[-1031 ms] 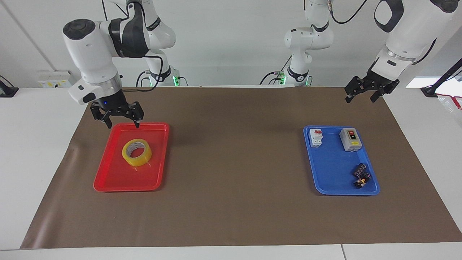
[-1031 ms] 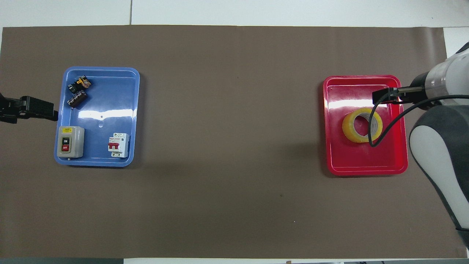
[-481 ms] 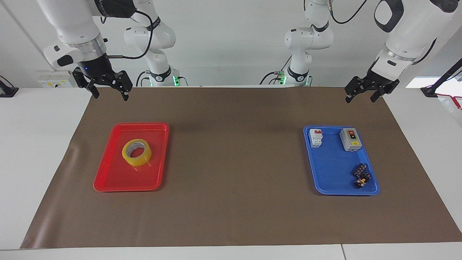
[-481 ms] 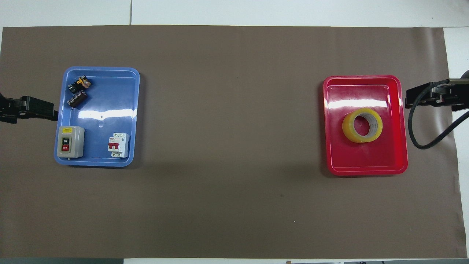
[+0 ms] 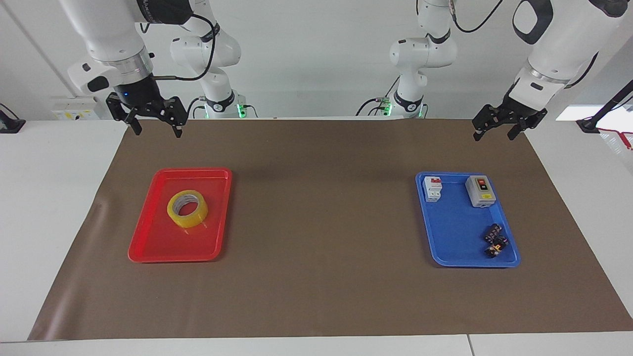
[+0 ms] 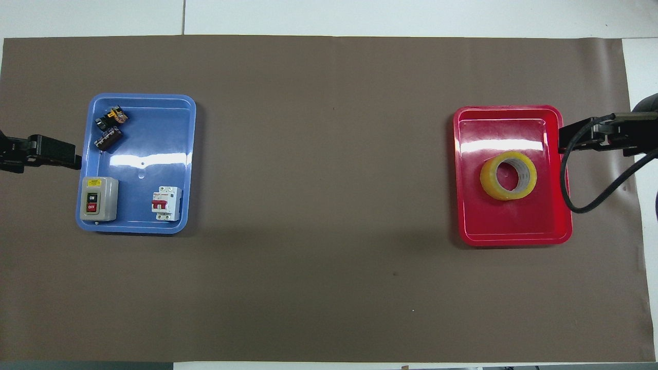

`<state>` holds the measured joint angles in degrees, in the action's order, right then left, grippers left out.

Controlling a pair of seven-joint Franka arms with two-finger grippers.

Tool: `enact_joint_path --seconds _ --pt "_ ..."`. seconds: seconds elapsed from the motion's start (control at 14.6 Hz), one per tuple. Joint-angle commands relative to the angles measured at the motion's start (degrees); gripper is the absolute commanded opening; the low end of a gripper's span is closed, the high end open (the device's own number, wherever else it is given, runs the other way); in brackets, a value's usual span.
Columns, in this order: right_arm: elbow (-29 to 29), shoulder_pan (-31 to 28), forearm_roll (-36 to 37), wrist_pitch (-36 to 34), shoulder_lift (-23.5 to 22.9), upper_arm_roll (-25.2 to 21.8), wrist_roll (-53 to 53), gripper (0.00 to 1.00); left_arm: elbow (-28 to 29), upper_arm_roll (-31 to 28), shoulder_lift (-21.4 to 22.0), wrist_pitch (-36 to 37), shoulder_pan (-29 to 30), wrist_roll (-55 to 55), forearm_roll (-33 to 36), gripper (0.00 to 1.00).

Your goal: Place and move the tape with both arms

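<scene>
Yellow translucent packing tape (image 5: 187, 208), a wide roll with a pale core, lies flat in the red plastic tray (image 5: 148, 242) at my right arm's end of the brown paper mat (image 5: 316, 296), near the tray's middle. My right gripper (image 5: 155, 126) hangs high over the mat's edge, just off the red tray's corner, fingers spread and holding nothing. My left gripper (image 5: 494, 129) waits over the mat's edge at its own end, also spread wide and empty. I judge the tape placed; whether a move between trays is left I cannot tell. In the blue plastic tray (image 5: 457, 247) at my left arm's end sit a white circuit breaker (image 5: 432, 188), a grey switch box (image 5: 480, 190) and small dark parts (image 5: 496, 240). Nothing stands between the trays.
</scene>
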<state>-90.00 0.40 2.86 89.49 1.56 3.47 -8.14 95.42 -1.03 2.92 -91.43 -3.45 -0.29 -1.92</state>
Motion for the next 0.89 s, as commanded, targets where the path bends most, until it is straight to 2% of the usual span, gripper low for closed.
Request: enact_joint_path --seconds 0.0,0.34,0.82 --pt "2.62 -0.49 -0.40 -3.16 -0.41 1.97 0.32 1.00 -0.15 -0.55 0.06 0.90 -0.33 0.55 0.07 1.00" --pt "3.34 -1.54 -3.65 -4.59 -0.68 1.62 -0.99 1.00 -0.15 -0.55 0.06 0.90 -0.33 0.55 0.07 1.00" --pt "3.16 -1.19 -0.67 -4.59 -0.68 1.54 0.06 1.00 -0.15 -0.55 0.06 0.90 -0.33 0.55 0.07 1.00"
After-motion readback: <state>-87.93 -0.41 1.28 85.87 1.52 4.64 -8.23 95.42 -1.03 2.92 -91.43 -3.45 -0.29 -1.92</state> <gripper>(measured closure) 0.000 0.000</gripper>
